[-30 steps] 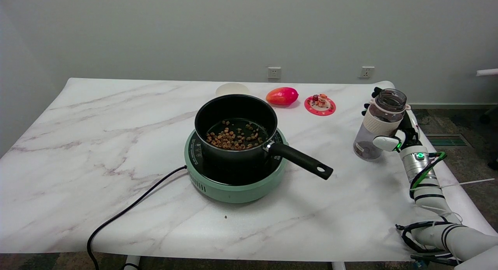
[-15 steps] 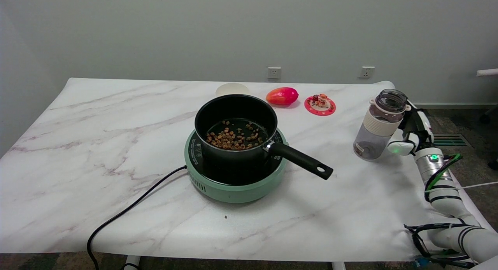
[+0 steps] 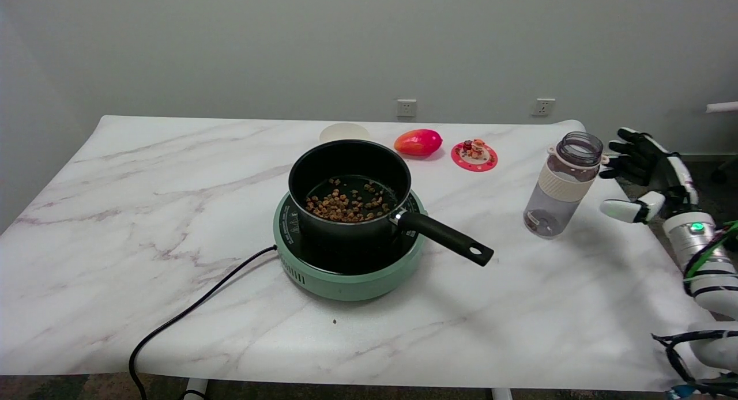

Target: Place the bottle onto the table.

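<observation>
**Over at 3 o'clock: bottle's parked on the counter, hand's off it**

Over at 3 o'clock on the marble counter (image 3: 144,227) sits the bottle (image 3: 560,187); it's standing on its base near the right edge, leaning a touch in this view, smoky see-through body with a white band around the upper part and no cap on its open mouth; looks pretty much empty, though I can't swear to it.

Just to the bottle's right, about its 3 o'clock, is the right hand (image 3: 646,172); fingers are spread apart and it's holding nothing; black fingertips (image 3: 625,136) point back toward the bottle's neck with a clear gap between them, and the white-tipped thumb sticks out lower down; so close by, but not touching. The white arm (image 3: 706,267) runs down to the lower right corner with a green light glowing at the wrist.

Middle of the counter is a mint-green hotplate (image 3: 346,273) with a black saucepan (image 3: 346,178) on it; brown bits are scattered over the bottom of the pan; its handle (image 3: 447,238) points to roughly 4 o'clock; a black cord (image 3: 190,313) trails off the hotplate toward 8 o'clock.

Up at 12 to 1 o'clock behind the pan: a pale round lid-looking thing (image 3: 344,132), a red-orange mango-ish fruit (image 3: 418,142), and a pink coaster (image 3: 474,156) with some little figure on it, too small to make out.
</observation>
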You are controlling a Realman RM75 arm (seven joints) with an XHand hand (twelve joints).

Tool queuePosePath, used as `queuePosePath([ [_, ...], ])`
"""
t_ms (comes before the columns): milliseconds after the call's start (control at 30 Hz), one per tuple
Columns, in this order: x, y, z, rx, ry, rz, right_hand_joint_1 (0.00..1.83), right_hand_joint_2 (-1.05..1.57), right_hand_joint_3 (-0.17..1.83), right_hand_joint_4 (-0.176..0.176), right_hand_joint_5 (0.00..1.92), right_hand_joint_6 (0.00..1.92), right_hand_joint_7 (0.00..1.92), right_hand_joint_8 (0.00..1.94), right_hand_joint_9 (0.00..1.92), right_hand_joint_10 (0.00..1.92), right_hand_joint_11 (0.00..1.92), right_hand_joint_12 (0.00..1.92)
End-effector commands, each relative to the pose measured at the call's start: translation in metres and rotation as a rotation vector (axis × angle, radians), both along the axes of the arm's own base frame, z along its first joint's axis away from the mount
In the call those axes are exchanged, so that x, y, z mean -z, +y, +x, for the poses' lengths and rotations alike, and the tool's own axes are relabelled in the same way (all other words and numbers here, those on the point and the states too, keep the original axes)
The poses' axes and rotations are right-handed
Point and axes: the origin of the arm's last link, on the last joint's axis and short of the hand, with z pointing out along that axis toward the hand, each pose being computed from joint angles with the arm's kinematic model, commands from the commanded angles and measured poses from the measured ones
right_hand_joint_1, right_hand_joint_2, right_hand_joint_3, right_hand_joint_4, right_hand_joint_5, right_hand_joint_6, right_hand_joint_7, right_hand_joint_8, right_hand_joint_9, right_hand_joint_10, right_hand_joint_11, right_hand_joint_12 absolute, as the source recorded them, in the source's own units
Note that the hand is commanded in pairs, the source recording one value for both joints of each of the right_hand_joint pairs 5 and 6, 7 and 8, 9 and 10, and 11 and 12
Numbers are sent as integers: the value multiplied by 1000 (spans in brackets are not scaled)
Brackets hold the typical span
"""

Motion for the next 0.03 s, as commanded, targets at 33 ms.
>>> queuePosePath([
  [33, -93, 102, 42, 33, 116, -362, 1345, -755, 1122, 0, 283, 283, 459, 459, 651, 651, 809, 809],
])
